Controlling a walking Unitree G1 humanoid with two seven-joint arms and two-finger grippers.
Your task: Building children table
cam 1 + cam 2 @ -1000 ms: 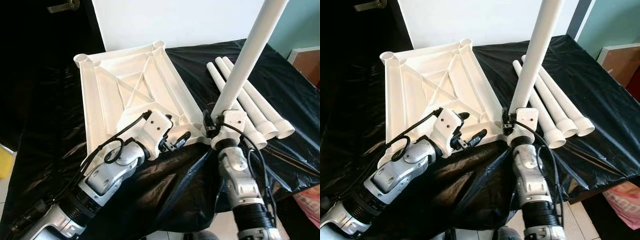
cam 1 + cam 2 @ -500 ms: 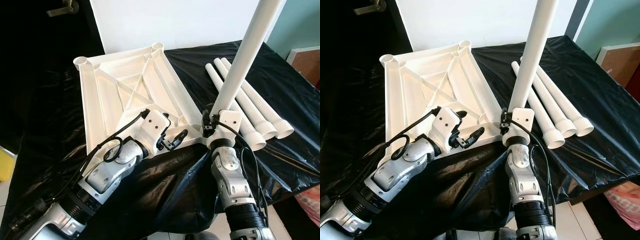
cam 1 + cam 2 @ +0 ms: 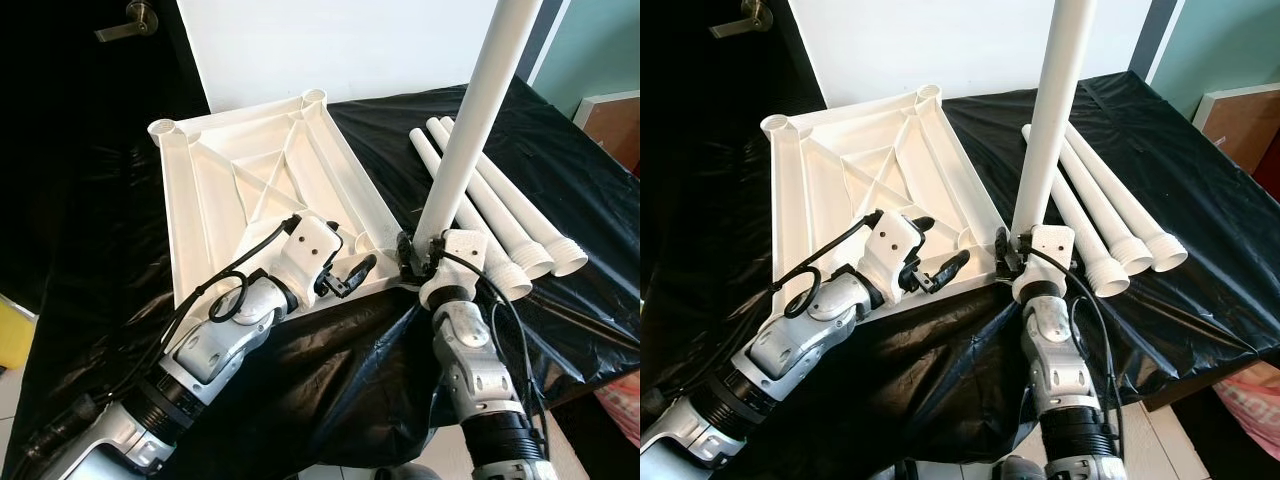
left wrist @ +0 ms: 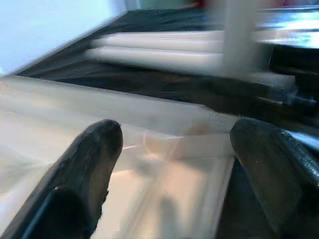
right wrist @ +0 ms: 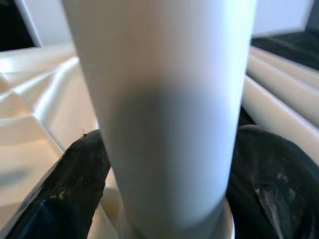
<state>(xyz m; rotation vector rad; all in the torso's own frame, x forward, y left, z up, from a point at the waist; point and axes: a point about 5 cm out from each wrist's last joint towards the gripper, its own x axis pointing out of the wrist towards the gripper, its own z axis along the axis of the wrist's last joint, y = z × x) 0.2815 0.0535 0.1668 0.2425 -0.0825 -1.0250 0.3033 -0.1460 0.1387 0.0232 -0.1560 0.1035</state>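
We saw the white plastic tabletop [image 3: 255, 190] lying upside down, ribbed underside up, on a worktop [image 3: 400, 130] draped in black plastic sheeting. Our right tool [image 3: 420, 252] was clenched around the lower end of a white table leg [image 3: 470, 130], which stood nearly upright at the tabletop's near right corner, its foot meeting the corner socket there; in the right wrist view the leg [image 5: 164, 114] sat squarely between the two black fingers [image 5: 70, 189]. Our left tool [image 3: 345, 275] rested over the near edge of the tabletop, just beside that same corner, with its fingers [image 4: 94, 154] spread apart and gripping nothing, the pale ribbed plastic showing between them. Three more white legs [image 3: 500, 215] lay side by side on the sheeting to the right of the tabletop, their threaded ends pointing toward us. A door handle [image 3: 125, 18] showed in the dark at the upper left.
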